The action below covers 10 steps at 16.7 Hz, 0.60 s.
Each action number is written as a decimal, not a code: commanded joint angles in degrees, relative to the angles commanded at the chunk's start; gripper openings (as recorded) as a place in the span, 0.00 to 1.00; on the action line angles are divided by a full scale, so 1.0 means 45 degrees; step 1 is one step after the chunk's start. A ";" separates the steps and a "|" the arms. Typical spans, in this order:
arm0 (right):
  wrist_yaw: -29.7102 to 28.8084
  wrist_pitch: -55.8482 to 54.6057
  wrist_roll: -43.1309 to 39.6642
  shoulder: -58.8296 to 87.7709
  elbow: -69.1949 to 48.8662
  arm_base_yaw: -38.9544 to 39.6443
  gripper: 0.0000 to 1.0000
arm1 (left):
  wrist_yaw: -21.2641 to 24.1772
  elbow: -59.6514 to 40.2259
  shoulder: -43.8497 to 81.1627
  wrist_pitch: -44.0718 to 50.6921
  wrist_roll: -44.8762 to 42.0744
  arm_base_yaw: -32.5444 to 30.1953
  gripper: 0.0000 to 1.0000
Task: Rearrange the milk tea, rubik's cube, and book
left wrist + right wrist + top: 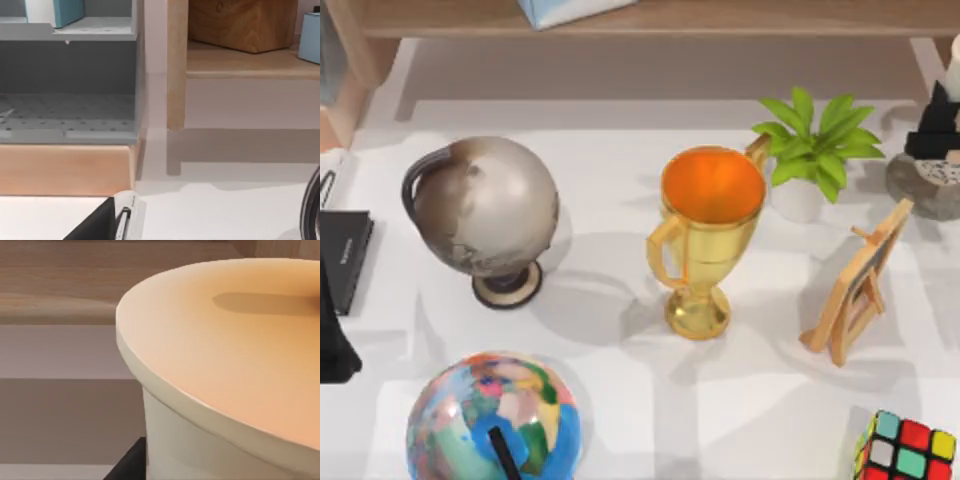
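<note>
Right wrist sits close over the milk tea (240, 370) lid — hand state unclear — cube (905, 447) front-right

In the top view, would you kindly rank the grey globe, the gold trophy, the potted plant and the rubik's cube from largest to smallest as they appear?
1. grey globe
2. gold trophy, somewhat smaller than the globe
3. potted plant
4. rubik's cube, smallest, though the picture's edge cuts it off, so its full extent is unsure
</note>
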<state>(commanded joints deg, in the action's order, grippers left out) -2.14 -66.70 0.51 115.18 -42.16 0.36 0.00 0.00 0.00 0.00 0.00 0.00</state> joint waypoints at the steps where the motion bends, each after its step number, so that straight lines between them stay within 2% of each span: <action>1: 0.0000 0.0000 0.0000 0.0000 0.0000 0.0000 0.90 | 0.0000 0.0000 0.0000 0.0000 0.0000 0.0000 1.00; 2: 0.0000 0.0000 0.0000 0.0000 0.0000 0.0000 0.98 | 0.0000 0.0000 0.0000 0.0000 0.0000 0.0000 1.00; 3: 0.0000 0.0000 0.0000 0.0000 0.0000 0.0000 1.00 | 0.0000 0.0000 0.0000 0.0000 0.0000 0.0000 1.00; 10: 0.0000 0.0000 0.0000 0.0000 0.0000 0.0000 1.00 | 0.0000 0.0000 0.0000 0.0000 0.0000 0.0000 1.00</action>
<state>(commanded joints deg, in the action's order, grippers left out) -2.14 -66.70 0.51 115.18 -42.16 0.36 0.00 0.00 0.00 0.00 0.00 0.00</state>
